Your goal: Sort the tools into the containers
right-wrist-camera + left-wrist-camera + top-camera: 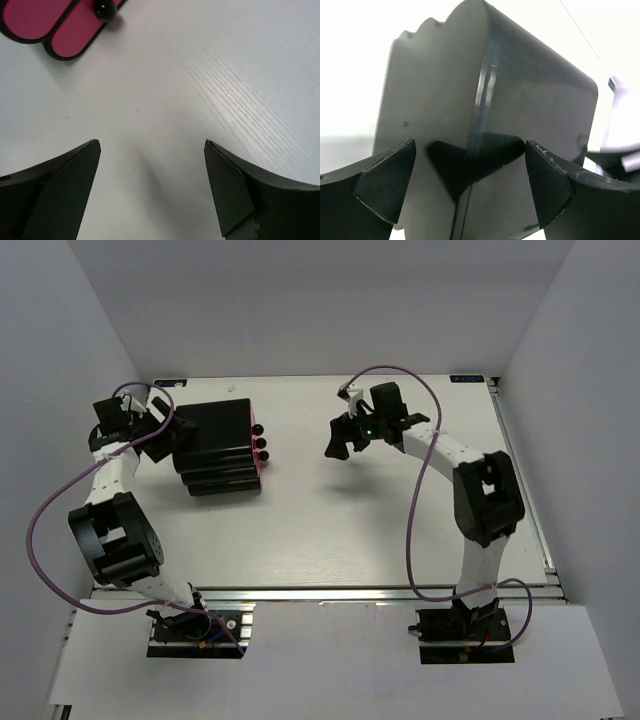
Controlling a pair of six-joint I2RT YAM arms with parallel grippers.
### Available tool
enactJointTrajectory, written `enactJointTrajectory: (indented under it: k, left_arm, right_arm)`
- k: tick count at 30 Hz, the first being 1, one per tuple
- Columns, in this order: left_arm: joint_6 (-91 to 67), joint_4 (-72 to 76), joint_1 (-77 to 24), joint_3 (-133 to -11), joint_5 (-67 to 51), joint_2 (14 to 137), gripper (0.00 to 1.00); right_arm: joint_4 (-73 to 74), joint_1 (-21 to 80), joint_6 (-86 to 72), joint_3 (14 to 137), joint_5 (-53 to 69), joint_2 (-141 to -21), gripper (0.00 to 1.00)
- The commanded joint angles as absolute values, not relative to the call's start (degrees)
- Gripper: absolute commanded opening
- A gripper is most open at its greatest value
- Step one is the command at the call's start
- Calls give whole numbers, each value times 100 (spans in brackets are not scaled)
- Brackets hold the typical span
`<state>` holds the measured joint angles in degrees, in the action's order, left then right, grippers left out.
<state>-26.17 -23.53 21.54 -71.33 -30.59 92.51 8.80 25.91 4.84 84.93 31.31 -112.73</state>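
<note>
The black drawer cabinet [215,445] stands at the table's left. Its magenta-pink containers [257,462] with round black knobs [262,443] face right, all pushed in. No tools show in any view. My left gripper [172,437] is open at the cabinet's rear. In the left wrist view the cabinet's dark back corner [485,115] fills the space just beyond the open gripper [470,182]. My right gripper [338,445] hangs open to the right of the drawer fronts. Under that gripper [152,185] is bare table, with two pink fronts [75,32] and a knob [106,10] at the top left.
White walls close in the table at the back and both sides. A raised metal rail [520,470] runs along the right edge and another along the front edge [330,592]. Purple cables [50,530] loop off both arms.
</note>
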Motion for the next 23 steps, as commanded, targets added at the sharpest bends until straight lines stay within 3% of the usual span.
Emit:
enactJointTrajectory:
  k: [1, 6, 13, 20, 23]
  left_arm:
    - [-2610, -3120, 2259, -7364, -1954, 9106, 98]
    - [-2988, -2998, 2276, -7489, -1609, 8493, 98]
    - [-3182, -2804, 2250, -7076, -1414, 7148, 98]
    - [-3225, -1382, 2039, -6180, -3145, 5690, 98]
    - [-3191, -1431, 2039, -5924, -3568, 5162, 98]
  right_arm:
    - [1009, 2848, 897, 8087, 2682, -10540, 89]
    - [1669, 2603, 642, 8033, 2548, -10021, 89]
    - [1477, 2233, 106, 7778, 2330, -9431, 89]
    - [1644, 2145, -88, 8148, 1626, -9211, 89]
    - [1267, 2057, -97, 7814, 1626, -8904, 90]
